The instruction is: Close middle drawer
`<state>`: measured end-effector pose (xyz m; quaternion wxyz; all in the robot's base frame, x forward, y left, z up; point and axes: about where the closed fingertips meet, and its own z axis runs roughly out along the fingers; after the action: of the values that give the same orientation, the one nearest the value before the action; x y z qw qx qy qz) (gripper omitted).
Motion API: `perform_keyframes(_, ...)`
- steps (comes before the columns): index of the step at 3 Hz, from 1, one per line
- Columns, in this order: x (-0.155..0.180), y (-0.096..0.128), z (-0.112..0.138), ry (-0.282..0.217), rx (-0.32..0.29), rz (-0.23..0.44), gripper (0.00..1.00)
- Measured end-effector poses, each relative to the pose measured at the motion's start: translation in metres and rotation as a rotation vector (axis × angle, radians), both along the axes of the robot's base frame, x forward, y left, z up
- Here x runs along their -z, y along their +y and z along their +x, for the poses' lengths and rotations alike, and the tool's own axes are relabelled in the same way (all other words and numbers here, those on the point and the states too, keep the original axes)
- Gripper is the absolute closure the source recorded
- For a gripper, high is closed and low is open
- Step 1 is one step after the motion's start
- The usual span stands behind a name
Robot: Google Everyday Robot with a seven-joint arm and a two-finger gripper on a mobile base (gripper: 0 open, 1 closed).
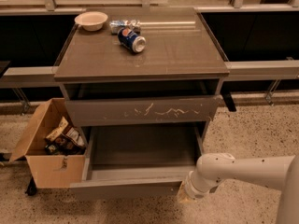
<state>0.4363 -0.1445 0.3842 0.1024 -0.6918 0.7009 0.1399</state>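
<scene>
You had 1 pale bowl (91, 20) at back left of countertop (177, 50), 1 blue can (132, 39) lying on side nearby, and crumpled silver wrapper (122, 25) just behind can. Scratched upper drawer front (140, 111) stood slightly out. Open cardboard box (46, 171) holding snack packets (63, 136) sat on speckled floor (252, 134), left of cabinet.

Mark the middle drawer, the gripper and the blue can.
middle drawer (124, 189), camera view, front panel
gripper (183, 196), camera view, tip by the drawer's right corner
blue can (131, 39), camera view, its side
</scene>
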Motion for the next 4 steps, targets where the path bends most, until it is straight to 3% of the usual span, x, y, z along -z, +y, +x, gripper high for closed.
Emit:
perform_keyframes(1,0.003,-0.003,0.015,-0.059,0.010,-0.003,1.00)
perform_keyframes(2,0.004,-0.001,0.025,-0.086,0.004,0.002,1.00)
perform_keyframes(4,0.004,-0.001,0.025,-0.086,0.004,0.002,0.50)
